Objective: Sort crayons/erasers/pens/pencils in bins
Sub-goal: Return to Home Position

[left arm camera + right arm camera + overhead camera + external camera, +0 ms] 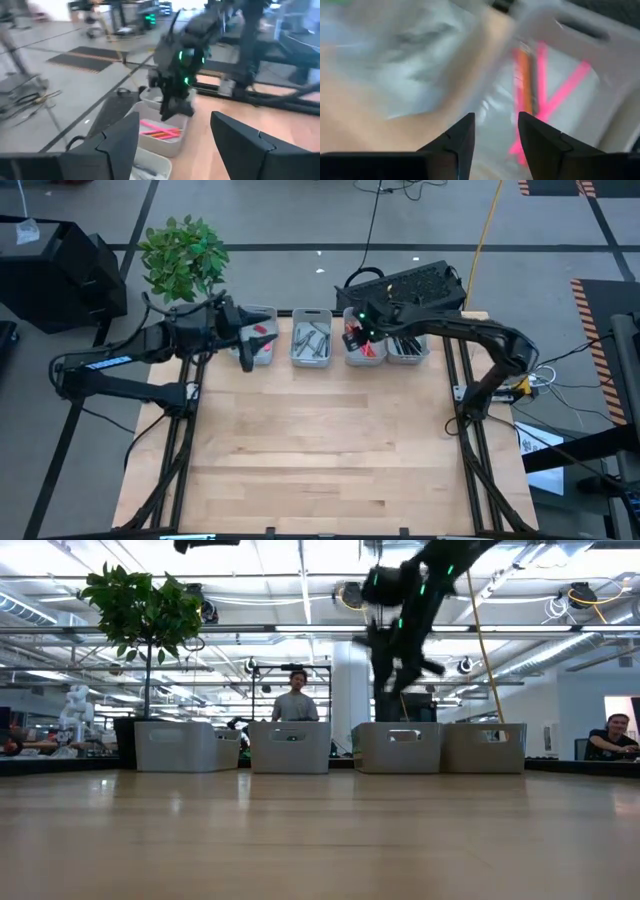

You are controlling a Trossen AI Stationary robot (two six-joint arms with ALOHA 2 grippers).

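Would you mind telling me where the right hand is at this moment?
In the high view the right hand hangs over the third bin from the left, at the table's far edge; its wrist view looks down on pink and orange sticks lying inside.

- Your left arm (120, 365) is built of dark, almost black links, with a pale strip of marking along its lower link.
- Your right arm (470, 330) has the same dark finish, and green lights glow at its wrist.
- In the left wrist view, your left gripper (175, 145) ends in two broad, angular black fingers (117, 142) with flat faces.
- In the right wrist view, your right gripper (495, 137) shows matching black fingers (462, 137), wedge-shaped and matte.
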